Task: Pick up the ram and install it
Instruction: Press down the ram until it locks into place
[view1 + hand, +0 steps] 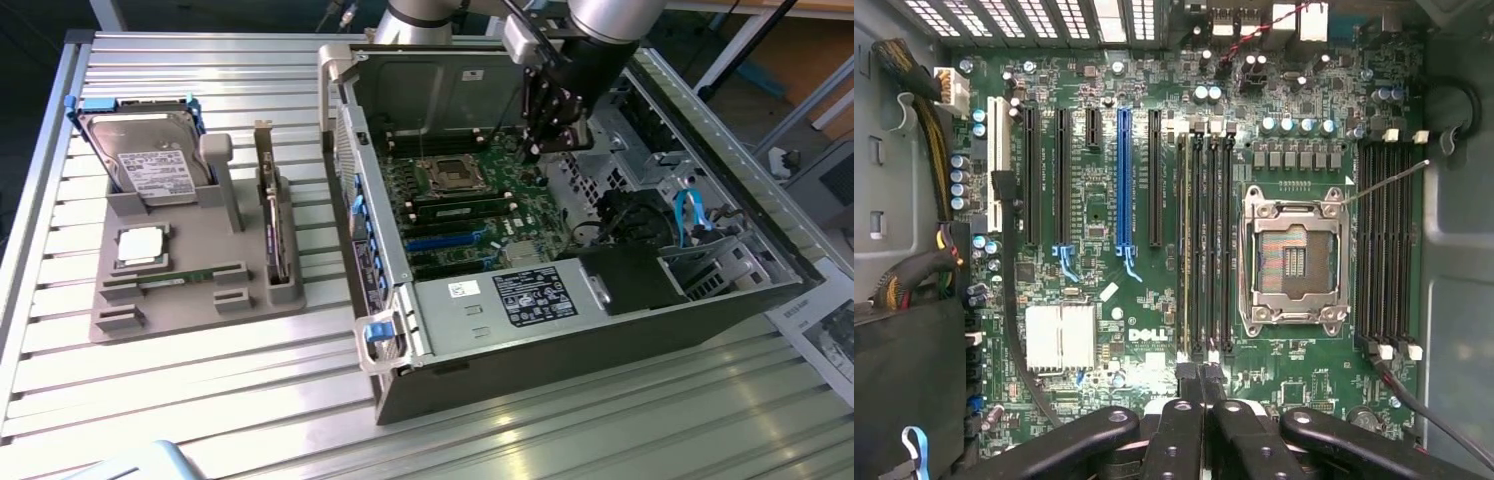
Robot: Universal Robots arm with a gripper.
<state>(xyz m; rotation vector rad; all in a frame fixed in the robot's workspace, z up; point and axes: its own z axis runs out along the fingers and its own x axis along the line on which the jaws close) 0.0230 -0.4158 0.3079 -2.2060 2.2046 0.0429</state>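
The ram, a thin green stick, sits in the memory slot farthest from the CPU socket in its bank. One end lies just by the tips of the pincer, which is closed, holds nothing and hangs over the motherboard in the open computer case. Well apart on the worktop, a grey tray carries a hard drive and another thin green strip

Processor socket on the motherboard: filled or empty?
Empty. The socket shows its bare contact field with no chip seated in it, and a square silver processor lies on the grey holder.
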